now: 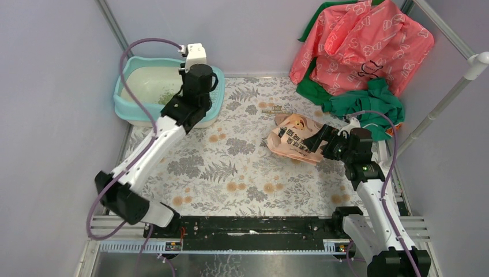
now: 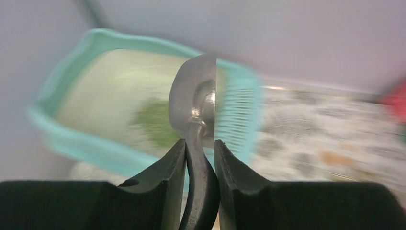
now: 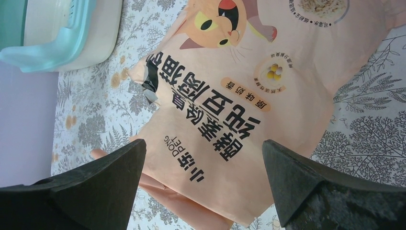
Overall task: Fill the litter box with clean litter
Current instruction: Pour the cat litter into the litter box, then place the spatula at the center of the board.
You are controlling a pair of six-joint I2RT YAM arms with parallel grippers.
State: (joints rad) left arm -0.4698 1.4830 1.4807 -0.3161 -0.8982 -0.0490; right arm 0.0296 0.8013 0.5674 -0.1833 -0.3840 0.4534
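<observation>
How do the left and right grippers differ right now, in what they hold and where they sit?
Grip: the left gripper has its jaws closed on the handle of the grey scoop; the right gripper has its jaws wide open and holds nothing.
Place: the left gripper is at the litter box, far left; the right gripper hovers over the litter bag, right of centre.
Shared: both have black jaws.

Our gripper (image 2: 200, 144) clamping scoop (image 2: 194, 103) handle; scoop bowl hovering over box (image 2: 62, 139); green litter (image 2: 155, 120) lying inside, blurred.
</observation>
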